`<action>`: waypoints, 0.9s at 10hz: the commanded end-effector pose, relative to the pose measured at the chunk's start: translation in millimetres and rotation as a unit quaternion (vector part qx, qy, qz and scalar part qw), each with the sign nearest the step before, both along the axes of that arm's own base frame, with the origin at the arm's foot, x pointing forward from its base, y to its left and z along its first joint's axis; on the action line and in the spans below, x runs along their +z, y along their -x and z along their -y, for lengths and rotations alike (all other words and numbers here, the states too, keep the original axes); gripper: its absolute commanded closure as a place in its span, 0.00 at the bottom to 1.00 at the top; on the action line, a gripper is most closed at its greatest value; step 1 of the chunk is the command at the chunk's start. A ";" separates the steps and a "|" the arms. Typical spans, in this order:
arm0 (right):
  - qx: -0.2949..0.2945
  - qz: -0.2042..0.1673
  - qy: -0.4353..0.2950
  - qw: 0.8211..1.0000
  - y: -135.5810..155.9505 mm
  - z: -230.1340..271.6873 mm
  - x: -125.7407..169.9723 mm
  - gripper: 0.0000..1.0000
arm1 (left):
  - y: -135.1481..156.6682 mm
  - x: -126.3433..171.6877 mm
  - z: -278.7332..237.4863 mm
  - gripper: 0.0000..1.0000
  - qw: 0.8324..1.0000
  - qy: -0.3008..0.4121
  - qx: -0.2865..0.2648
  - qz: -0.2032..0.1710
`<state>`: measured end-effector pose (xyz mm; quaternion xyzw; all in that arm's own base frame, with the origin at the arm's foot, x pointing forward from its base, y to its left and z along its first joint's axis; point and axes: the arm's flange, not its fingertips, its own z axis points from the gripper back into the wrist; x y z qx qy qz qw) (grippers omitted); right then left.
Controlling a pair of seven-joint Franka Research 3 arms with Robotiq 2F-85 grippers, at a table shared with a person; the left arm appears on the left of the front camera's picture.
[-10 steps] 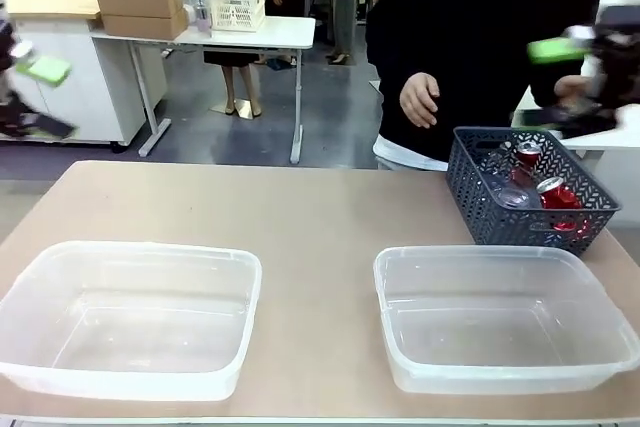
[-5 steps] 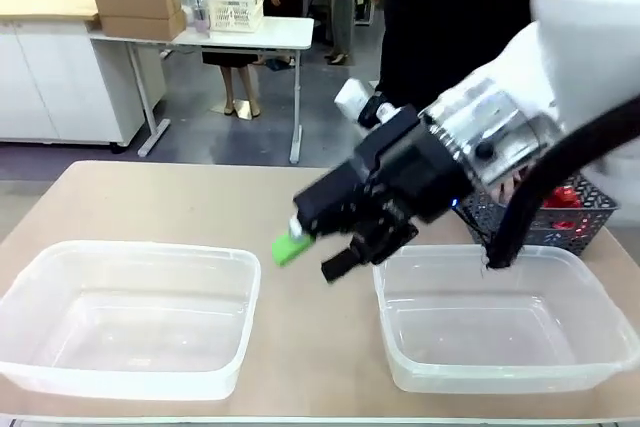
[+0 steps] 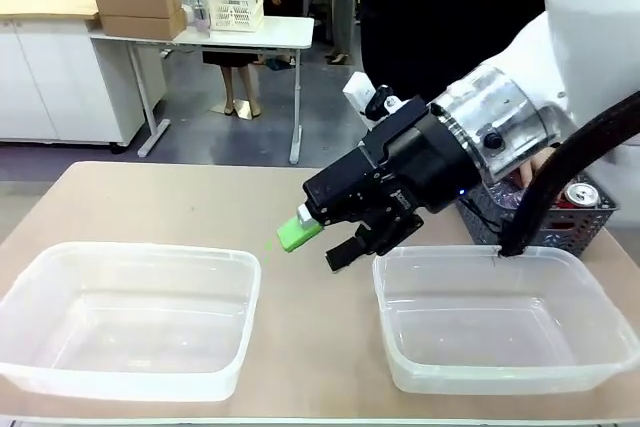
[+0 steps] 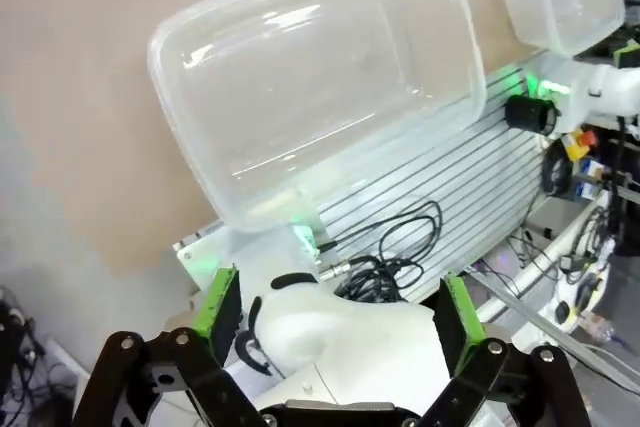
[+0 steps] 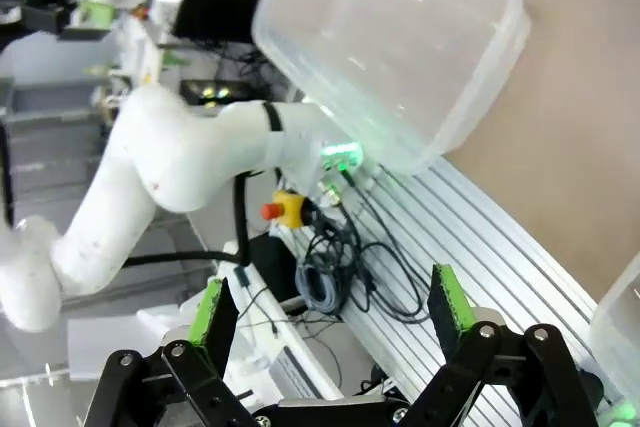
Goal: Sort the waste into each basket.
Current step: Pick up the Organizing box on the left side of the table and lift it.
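Clear plastic, both of them: left tub (image 3: 130, 317) and right tub (image 3: 500, 319) sit side by side on the tan table (image 3: 250, 197) near the robot's edge, well apart, and both are empty. Nothing is sorted yet. The waste is in the dark lattice basket (image 3: 575, 225) at the far right of the table. One red can (image 3: 581, 194) with a silver top shows there, and the right arm hides the rest. The right gripper (image 3: 315, 245) reaches across the middle and hangs above bare table between the tubs, fingers spread, nothing held. Its wrist view confirms the gap between the green pads (image 5: 212, 312) is empty. The left gripper (image 4: 335, 307) is likewise spread and empty, high over the robot's side, looking down on the left tub. A person (image 3: 450, 7) in black stands behind the table. Judgement: this is the step before the first pick. Next, a gripper must get over the basket, come down inside its walls and close on one item. The can's round shape makes the grip line matter. Then it must be carried to the tub for its kind. Which tub takes cans I cannot tell.
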<state>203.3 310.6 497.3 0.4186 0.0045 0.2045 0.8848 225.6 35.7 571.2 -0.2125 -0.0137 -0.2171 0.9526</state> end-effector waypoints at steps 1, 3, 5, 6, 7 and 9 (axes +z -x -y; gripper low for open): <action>-0.086 -0.036 0.129 0.987 4.1 -77.4 -17.0 0.00 | -9.8 -35.7 29.4 0.00 0.991 -0.109 0.070 -0.032; -0.124 -0.062 0.203 0.969 -8.0 -132.8 -50.7 0.00 | -4.7 -89.4 45.2 0.00 0.978 -0.151 0.128 -0.072; -0.121 -0.069 0.267 0.954 -17.0 -170.0 -73.8 0.00 | 2.9 -133.0 49.5 0.00 0.973 -0.168 0.145 -0.068; -0.130 -0.061 0.310 0.940 -22.8 -186.4 -84.2 0.00 | 6.1 -155.6 50.2 0.00 0.968 -0.184 0.163 -0.054; -0.147 -0.051 0.337 0.929 -27.1 -190.9 -89.6 0.00 | 12.2 -169.4 50.4 0.00 0.962 -0.202 0.181 -0.043; -0.204 -0.042 0.357 0.910 -32.5 -193.6 -100.2 0.00 | 18.5 -199.4 41.9 0.00 0.969 -0.211 0.112 -0.059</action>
